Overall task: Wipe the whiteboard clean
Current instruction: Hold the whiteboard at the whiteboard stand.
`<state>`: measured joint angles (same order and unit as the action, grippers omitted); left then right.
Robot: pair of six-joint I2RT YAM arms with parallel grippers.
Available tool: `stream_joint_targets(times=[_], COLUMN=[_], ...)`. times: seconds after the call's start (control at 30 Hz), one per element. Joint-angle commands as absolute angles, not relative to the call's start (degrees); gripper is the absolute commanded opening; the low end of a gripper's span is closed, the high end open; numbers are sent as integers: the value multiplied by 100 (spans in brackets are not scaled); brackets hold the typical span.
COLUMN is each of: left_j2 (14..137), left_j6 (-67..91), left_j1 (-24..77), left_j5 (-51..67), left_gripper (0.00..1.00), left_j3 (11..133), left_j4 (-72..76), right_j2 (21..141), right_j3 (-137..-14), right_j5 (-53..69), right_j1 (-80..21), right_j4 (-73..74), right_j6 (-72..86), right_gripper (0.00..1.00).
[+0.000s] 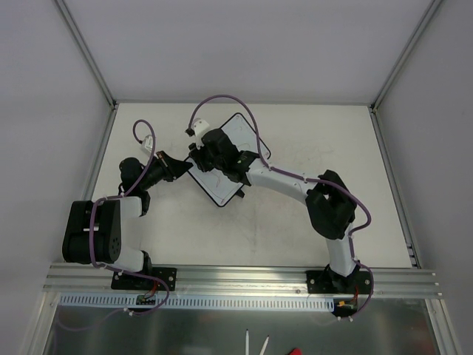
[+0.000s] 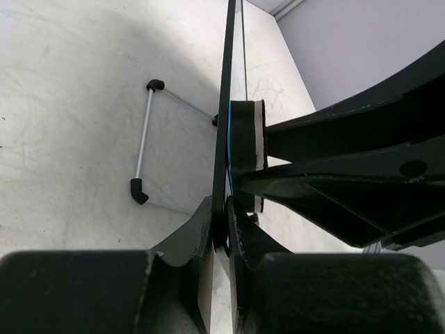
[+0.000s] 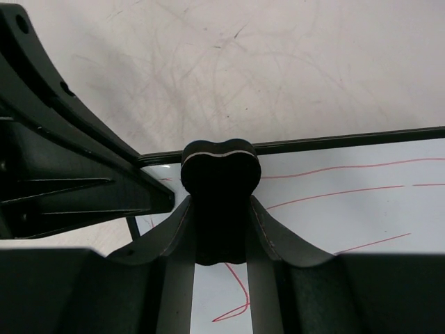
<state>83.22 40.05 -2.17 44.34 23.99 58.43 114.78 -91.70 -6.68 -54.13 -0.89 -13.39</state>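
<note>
The left jaws pinch the flat white whiteboard (image 3: 361, 216) by its rim. The right jaws grip the black bone-shaped eraser (image 3: 220, 163); rub it flat over the red lines (image 3: 334, 170).

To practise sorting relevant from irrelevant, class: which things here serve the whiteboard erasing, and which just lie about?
In the job: whiteboard, red scribbles, black eraser in the right gripper, left gripper clamping the board's edge.
Lying about: white sticks, small red item, both below the front rail.
</note>
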Motion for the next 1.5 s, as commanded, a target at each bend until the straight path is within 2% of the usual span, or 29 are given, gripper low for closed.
stream_joint_targets(times=[0.0,0.9,1.47], left_j2=[8200,8227,8200], left_j6=[3595,3577,3568], left_j1=[-158,-158,-167], left_j5=[4430,4465,4465], left_gripper=[0,0,0], left_j3=[2522,2531,2558], left_j4=[6108,6091,6047], right_j2=[11769,12173,11742], right_j3=[-9193,-10064,-9537], right_j5=[-1213,-537,-545], right_j1=[-4958,-3999,-5027], right_j4=[264,782,765], right_j6=[-1310,-1143,-1503], right_gripper=[0,0,0])
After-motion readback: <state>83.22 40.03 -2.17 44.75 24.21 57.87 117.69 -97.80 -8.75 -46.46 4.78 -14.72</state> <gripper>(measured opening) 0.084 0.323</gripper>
